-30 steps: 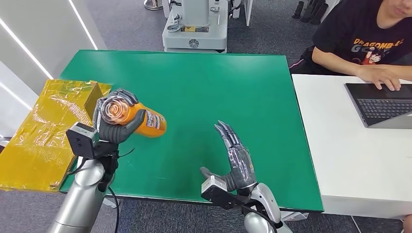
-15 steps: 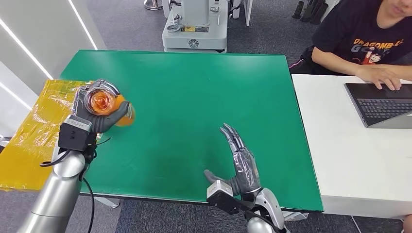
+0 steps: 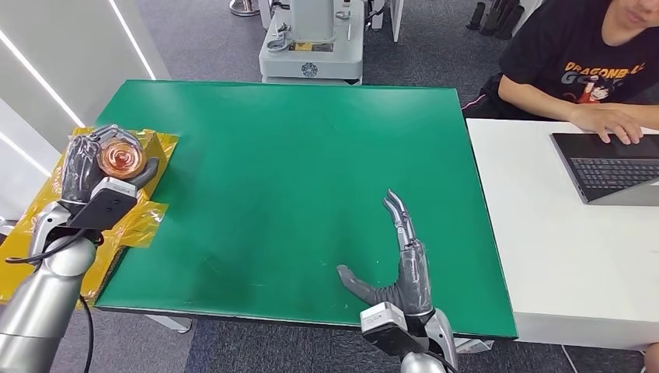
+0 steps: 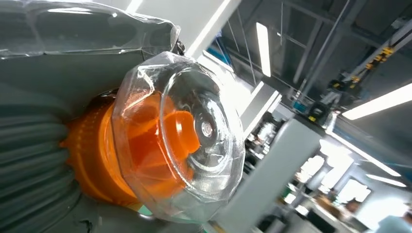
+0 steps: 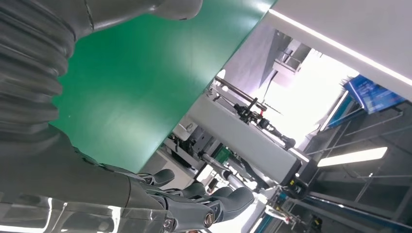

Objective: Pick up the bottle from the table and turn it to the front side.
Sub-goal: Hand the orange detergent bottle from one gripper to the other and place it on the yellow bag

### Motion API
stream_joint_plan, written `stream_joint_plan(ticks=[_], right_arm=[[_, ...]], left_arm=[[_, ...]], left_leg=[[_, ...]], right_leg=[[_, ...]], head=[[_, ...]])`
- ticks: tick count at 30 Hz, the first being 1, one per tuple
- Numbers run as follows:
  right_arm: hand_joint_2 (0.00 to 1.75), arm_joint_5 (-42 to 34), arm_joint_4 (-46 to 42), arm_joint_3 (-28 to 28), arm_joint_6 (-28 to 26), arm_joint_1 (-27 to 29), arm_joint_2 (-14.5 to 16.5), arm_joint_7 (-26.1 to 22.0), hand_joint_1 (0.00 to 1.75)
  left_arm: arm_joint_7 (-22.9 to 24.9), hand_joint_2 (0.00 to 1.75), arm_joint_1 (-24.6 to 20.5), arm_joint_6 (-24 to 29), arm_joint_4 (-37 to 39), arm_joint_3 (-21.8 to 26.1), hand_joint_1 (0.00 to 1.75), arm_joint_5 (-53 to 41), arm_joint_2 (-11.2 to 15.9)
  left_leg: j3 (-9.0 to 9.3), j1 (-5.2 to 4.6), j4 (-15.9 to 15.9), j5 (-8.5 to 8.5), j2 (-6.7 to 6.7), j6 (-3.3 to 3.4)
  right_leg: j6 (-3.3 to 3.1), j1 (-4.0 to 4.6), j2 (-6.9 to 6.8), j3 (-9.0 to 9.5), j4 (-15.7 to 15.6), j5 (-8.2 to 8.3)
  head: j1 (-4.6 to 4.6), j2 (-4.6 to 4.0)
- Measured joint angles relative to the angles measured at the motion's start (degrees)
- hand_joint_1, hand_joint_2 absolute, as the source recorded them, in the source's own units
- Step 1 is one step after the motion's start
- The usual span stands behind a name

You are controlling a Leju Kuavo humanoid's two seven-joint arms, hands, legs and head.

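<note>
Our left robot hand (image 3: 99, 167) grips the orange bottle (image 3: 121, 158), clear cap toward us; our right robot hand (image 3: 399, 268) hovers empty, fingers spread, above the green tabletop (image 3: 311, 155).

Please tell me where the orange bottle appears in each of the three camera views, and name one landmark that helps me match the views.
Head view: the bottle is at the far left, gripped by the left hand over the yellow wrapping, clear cap toward the camera.
Left wrist view: the bottle is at the centre, cap end on.
Right wrist view: not in it.
Shared landmark: the green table, also seen in the right wrist view.
</note>
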Motion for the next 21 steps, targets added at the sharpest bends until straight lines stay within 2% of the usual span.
stream_joint_plan(ticks=[4, 7, 14, 21], right_arm=[[1.75, -1.5, -0.5, 0.0, -1.7, 0.6, 0.2, -1.2, 0.0], [1.75, -2.9, -1.0, 0.1, -2.4, 0.8, 0.2, -1.7, 0.0], [1.75, -6.3, -2.0, 0.7, -4.2, 0.8, 0.2, -2.6, 0.0], [1.75, -9.3, -2.3, 1.6, -4.8, 0.6, 0.0, -2.9, 0.0]], left_arm=[[1.3, 1.75, -0.2, -0.2, 2.1, 0.0, 1.75, -4.9, 2.0], [1.4, 1.75, -1.4, -1.3, 5.3, -0.7, 1.75, -7.8, 2.2], [0.4, 1.75, -6.0, -1.6, 15.8, -5.1, 1.75, -12.9, 0.4], [-2.7, 1.75, -11.2, -4.5, 27.1, -10.8, 1.75, -18.1, -1.3]], left_leg=[[0.01, 0.0, 0.0, 0.0, 0.0, 0.0], [0.01, 0.0, 0.0, 0.0, -0.01, 0.0], [0.02, -0.01, 0.0, 0.0, 0.0, 0.0], [0.01, -0.01, 0.0, 0.0, 0.03, 0.0]], right_leg=[[0.0, 0.0, 0.0, -0.01, 0.0, 0.0], [0.0, 0.0, -0.01, -0.02, 0.0, 0.0], [0.0, -0.01, 0.0, -0.01, 0.0, 0.02], [-0.01, -0.01, 0.03, -0.03, 0.0, 0.02]], head=[[-0.01, 0.0], [0.0, 0.0], [0.01, 0.0], [0.0, 0.0]])
